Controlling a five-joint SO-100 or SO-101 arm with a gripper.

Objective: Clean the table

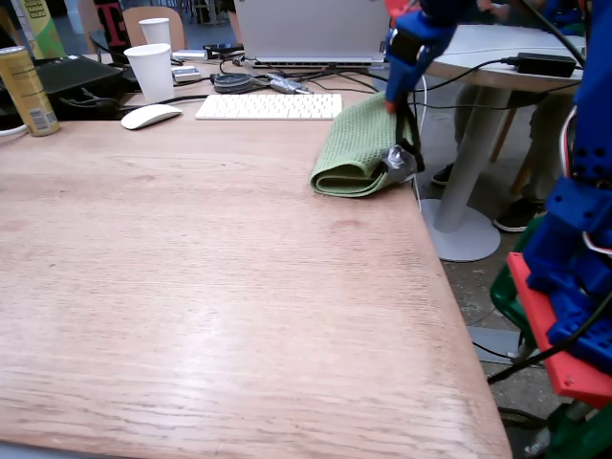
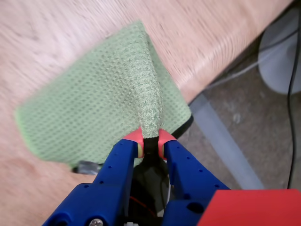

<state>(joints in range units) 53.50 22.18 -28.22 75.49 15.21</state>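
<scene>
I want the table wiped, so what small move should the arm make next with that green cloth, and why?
Probably drag the cloth leftward across the table. The gripper is shut on a pinched ridge of it, and in the fixed view the cloth lies bunched at the table's right edge, with the broad wood surface to its left.

The blue arm [image 1: 421, 38] is reaching down from the top right of the fixed view, its base structure [image 1: 574, 249] standing at the right edge of that frame. In the wrist view the gripper [image 2: 150, 141] is entering from the bottom centre, its two blue fingers [image 2: 120, 160] pointing upward in the frame. The red fingertips [image 2: 134, 139] are pressing close together, pinching a raised fold of green cloth [image 2: 94, 108] between them.
</scene>
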